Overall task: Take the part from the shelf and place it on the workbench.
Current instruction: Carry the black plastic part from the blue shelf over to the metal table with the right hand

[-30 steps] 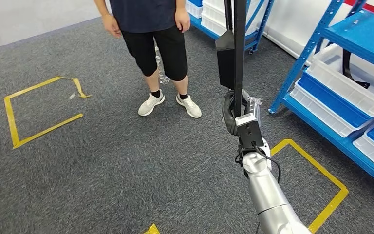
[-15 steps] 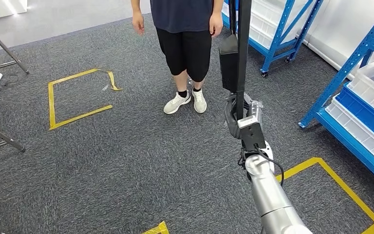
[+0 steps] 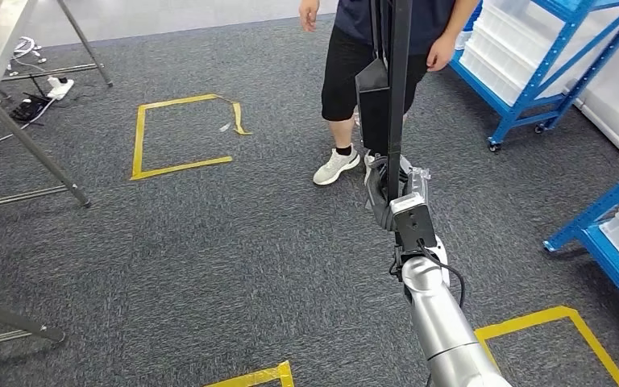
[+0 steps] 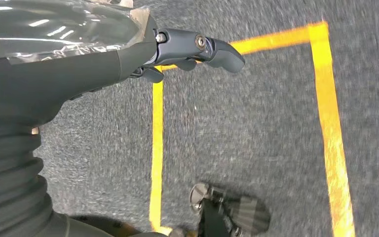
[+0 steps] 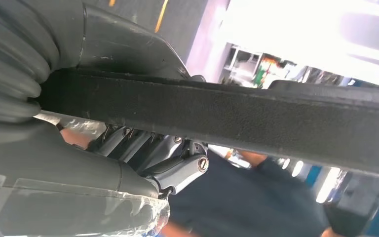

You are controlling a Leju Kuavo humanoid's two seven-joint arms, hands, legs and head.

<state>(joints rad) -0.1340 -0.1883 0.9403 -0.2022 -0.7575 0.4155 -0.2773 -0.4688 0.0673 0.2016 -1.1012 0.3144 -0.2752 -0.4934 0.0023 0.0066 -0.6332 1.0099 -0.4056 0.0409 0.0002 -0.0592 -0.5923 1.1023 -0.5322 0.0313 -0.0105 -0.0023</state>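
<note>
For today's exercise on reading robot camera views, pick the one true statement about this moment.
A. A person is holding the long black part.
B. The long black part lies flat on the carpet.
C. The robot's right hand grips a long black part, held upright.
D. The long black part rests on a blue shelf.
C: in the head view the right hand wraps the long black part, which stands upright off the carpet.

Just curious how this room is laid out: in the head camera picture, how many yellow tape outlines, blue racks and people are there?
Yellow tape outlines: 3
Blue racks: 2
People: 1
Total: 6
</note>
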